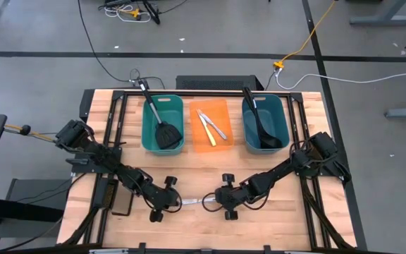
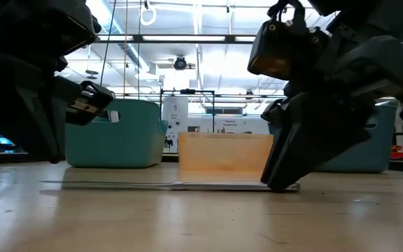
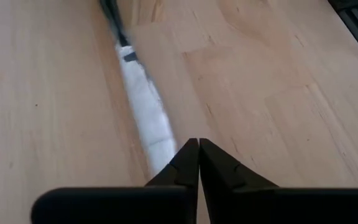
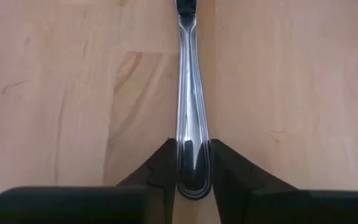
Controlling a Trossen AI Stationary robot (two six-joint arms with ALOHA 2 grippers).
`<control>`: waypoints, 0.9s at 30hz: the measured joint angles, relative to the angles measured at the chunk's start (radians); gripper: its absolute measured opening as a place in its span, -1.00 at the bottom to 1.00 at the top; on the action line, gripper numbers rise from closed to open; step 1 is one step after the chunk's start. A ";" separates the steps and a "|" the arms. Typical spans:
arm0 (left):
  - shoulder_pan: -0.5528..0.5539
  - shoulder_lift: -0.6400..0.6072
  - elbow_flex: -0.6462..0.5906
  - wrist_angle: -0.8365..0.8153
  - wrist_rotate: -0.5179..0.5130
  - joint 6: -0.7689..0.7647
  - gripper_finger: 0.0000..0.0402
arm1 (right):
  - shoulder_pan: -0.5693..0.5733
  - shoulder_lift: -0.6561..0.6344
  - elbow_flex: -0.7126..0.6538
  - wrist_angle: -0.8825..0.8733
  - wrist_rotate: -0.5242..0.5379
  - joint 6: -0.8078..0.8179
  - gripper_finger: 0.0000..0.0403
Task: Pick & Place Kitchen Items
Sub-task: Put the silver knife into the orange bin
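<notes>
A silver table knife [image 1: 193, 202] lies flat on the wooden table near its near edge, also in the low view [image 2: 166, 185]. My right gripper [image 1: 217, 202] is low at the knife's handle end and shut on it [image 4: 192, 163]. My left gripper [image 1: 169, 203] is shut at the knife's blade end, its closed fingertips [image 3: 197, 144] right beside the blade [image 3: 143, 102]. A black slotted spatula [image 1: 165, 131] lies in the teal bin, two knives [image 1: 212, 127] in the orange bin, and a black ladle [image 1: 263, 127] in the blue bin. My right gripper pinches the end of the knife's handle [image 4: 191, 149] between its two fingers, one on each long side. The fingers slant down from the table's right and lie along the knife. The knife lies flat on the table [image 2: 187, 186]. My left gripper's shut fingertips [image 3: 188, 152] stand at the blade's edge [image 3: 160, 140]; whether they touch it I cannot tell.
The teal bin [image 1: 146, 130], orange bin [image 1: 197, 141] and blue bin [image 1: 248, 130] stand in a row at the far middle. A flat black pad [image 1: 122, 204] lies near the left front. Bare wood lies between the bins and the grippers.
</notes>
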 joint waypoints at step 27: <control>0.000 0.031 0.000 -0.080 -0.190 -0.067 -0.98 | -0.003 0.003 -0.004 -0.029 0.012 0.001 -0.48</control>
